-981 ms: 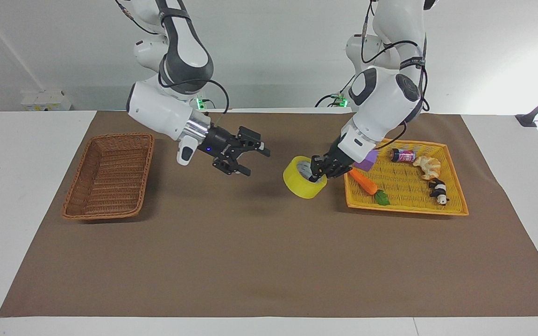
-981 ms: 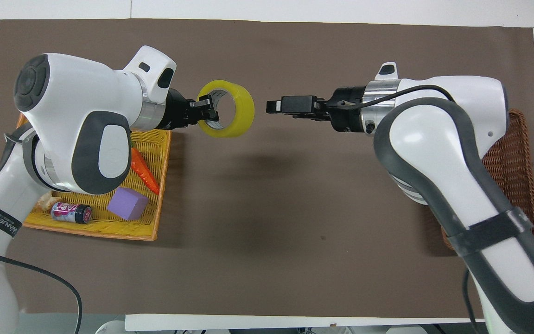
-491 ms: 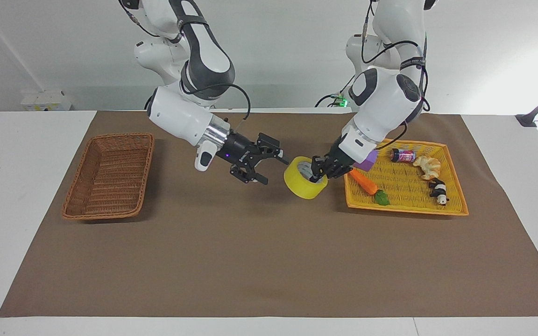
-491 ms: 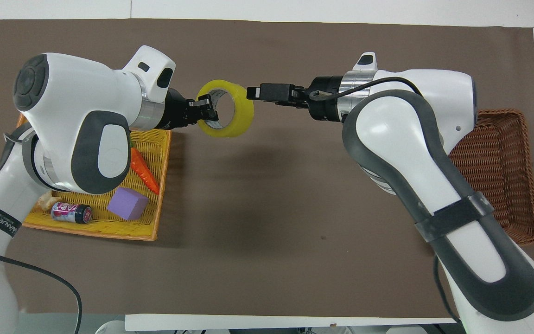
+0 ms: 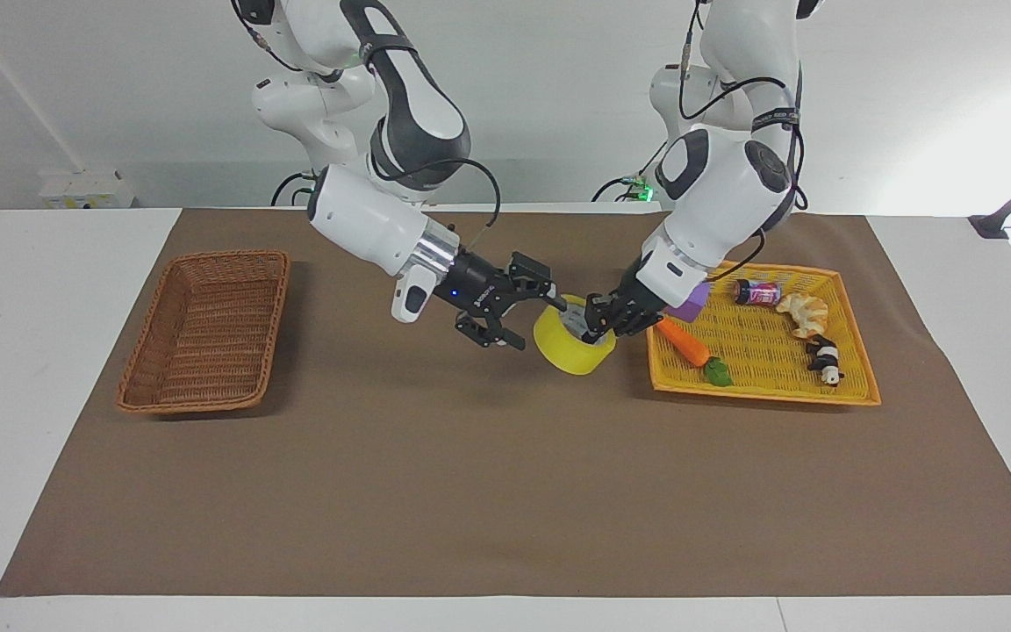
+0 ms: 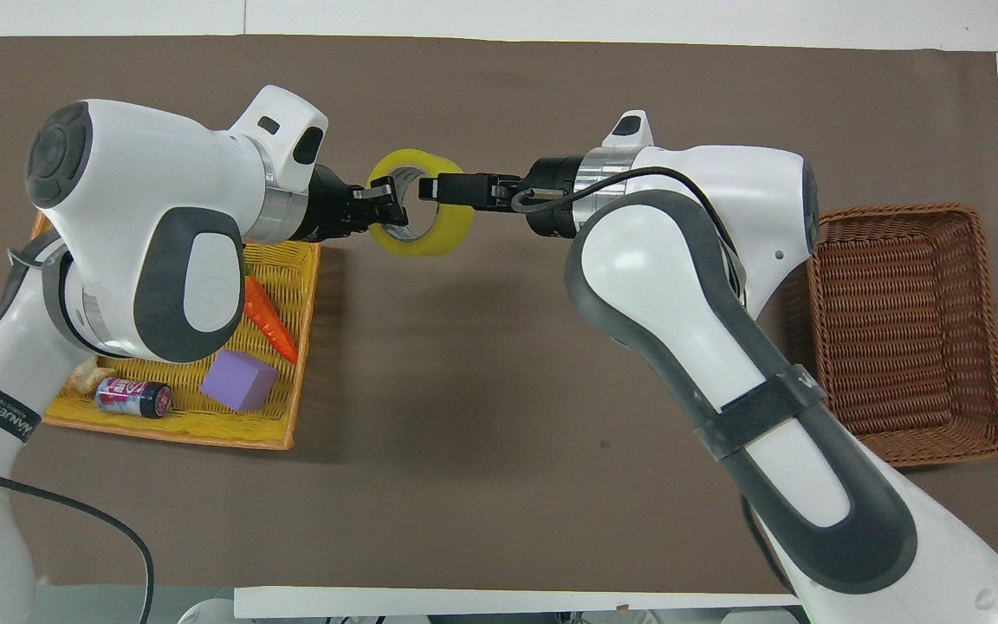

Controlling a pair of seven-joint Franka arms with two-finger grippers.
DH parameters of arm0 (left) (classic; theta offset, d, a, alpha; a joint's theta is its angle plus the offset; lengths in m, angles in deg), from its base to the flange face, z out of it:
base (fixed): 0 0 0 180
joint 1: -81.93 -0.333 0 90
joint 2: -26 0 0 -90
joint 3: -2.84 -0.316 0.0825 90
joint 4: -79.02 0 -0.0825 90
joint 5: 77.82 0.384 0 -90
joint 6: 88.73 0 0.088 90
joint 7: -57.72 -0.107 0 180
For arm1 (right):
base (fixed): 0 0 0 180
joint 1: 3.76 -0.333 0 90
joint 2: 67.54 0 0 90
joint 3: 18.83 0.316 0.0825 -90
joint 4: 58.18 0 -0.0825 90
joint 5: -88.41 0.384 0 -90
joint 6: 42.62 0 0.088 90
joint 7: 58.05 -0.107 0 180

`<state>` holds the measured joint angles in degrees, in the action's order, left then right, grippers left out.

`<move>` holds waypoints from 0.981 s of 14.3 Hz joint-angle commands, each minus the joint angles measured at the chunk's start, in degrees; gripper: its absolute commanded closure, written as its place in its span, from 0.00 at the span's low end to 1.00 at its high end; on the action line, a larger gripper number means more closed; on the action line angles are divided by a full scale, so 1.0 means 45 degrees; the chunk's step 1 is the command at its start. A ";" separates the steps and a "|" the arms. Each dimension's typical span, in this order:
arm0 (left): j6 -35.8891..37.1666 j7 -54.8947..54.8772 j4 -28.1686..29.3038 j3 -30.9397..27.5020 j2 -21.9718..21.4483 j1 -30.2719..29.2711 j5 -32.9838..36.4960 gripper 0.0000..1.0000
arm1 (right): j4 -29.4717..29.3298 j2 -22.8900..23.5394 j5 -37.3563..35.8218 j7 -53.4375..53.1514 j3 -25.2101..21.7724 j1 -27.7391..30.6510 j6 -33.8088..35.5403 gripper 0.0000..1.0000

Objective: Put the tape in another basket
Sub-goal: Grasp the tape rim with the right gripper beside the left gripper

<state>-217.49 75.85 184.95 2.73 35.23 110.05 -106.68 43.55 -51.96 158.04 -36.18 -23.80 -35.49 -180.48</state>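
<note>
The yellow tape (image 5: 563, 348) hangs well above the brown mat, between the yellow tray and the brown wicker basket (image 5: 207, 333). My left gripper (image 5: 595, 326) is shut on the roll's wall at the side toward the left arm's end, one finger inside the white core. My right gripper (image 5: 529, 321) is open, with its fingers on either side of the roll's wall at the side toward the right arm's end. In the overhead view the tape (image 6: 452, 228) sits between the left gripper (image 6: 386, 204) and the right gripper (image 6: 430, 188). The basket (image 6: 902, 329) stands empty at the right arm's end.
A flat yellow tray (image 5: 760, 395) at the left arm's end holds a carrot (image 5: 685, 342), a purple block (image 5: 690, 303), a small can (image 5: 758, 292), a pastry (image 5: 804, 314) and a panda toy (image 5: 824, 360). The tray (image 6: 178, 429) lies partly under the left arm in the overhead view.
My right arm has swung from near the basket toward the tape, and its open fingers now reach around the roll's wall. The left gripper and tape have stayed in place.
</note>
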 commanded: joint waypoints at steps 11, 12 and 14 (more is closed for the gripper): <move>-0.0234 0.0112 0.0114 -0.0091 -0.0038 0.0178 -0.0091 1.00 | -0.0088 0.0190 0.0366 0.0237 0.0030 -0.0195 -0.0088 0.22; -0.0234 0.0092 0.0114 -0.0091 -0.0038 0.0178 -0.0091 1.00 | -0.0088 0.0190 0.0366 0.0219 0.0030 -0.0176 -0.0068 0.40; -0.0215 0.0092 0.0114 -0.0091 -0.0038 0.0178 -0.0071 1.00 | -0.0088 0.0171 0.0386 0.0199 0.0050 -0.0117 0.0068 0.84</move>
<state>-217.50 75.85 185.17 2.67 35.30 110.07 -106.68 43.72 -51.41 158.24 -36.18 -23.97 -36.33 -180.50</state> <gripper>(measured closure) 0.775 0.392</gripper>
